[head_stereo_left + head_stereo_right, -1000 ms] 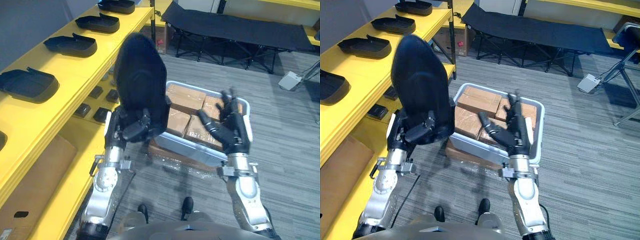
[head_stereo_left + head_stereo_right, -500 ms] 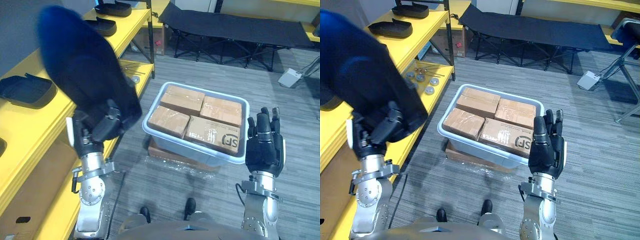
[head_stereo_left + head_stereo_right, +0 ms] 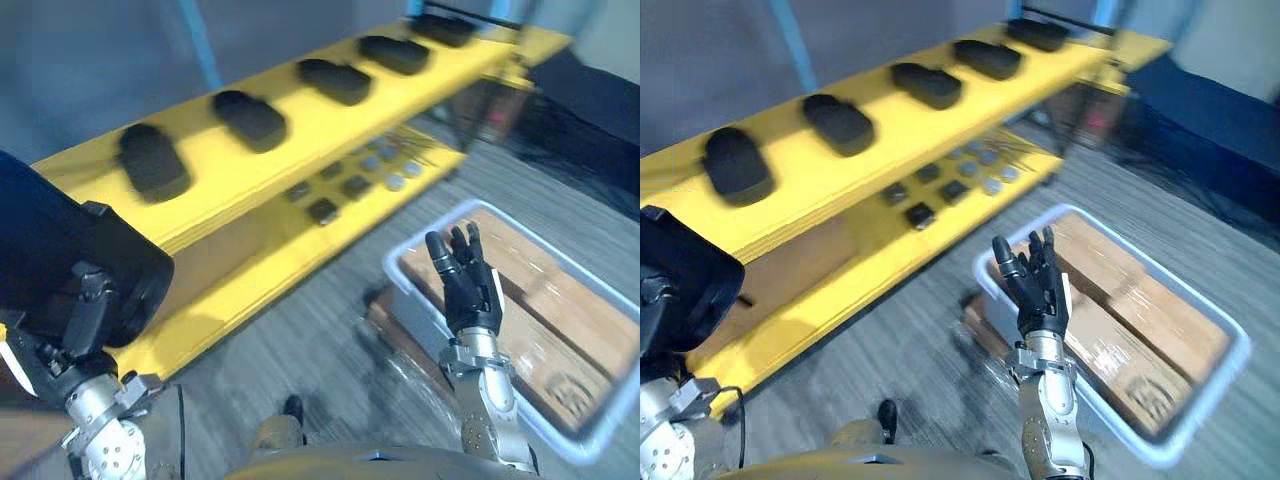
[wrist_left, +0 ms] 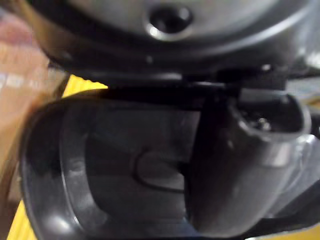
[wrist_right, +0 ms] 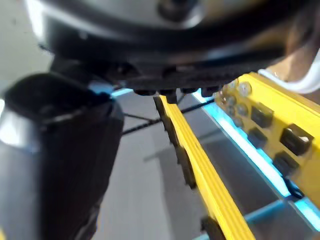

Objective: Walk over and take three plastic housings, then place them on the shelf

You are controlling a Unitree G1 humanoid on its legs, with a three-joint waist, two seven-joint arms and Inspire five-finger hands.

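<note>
My left hand [image 3: 85, 318] sits at the lower left, shut on a large black plastic housing [image 3: 55, 255]. In the left wrist view its thumb [image 4: 240, 165] lies across the hollow inside of the housing [image 4: 110, 165]. Several more black housings [image 3: 250, 118] lie in a row on the top board of the yellow shelf [image 3: 320, 130], which runs from the left to the far right. The held housing is nearer and lower than that board. My right hand [image 3: 468, 290] is raised in the middle with straight fingers, holding nothing.
A pale blue bin [image 3: 1232, 338] packed with cardboard boxes [image 3: 570, 320] stands on the grey floor at the right, just behind my right hand. The shelf's lower board [image 3: 300, 240] carries small dark and round parts [image 3: 345, 185]. Open floor lies between shelf and bin.
The camera has swung left toward the shelf, which now spans the view. My left hand and its housing have dropped to the lower left corner. The right hand stays raised and open.
</note>
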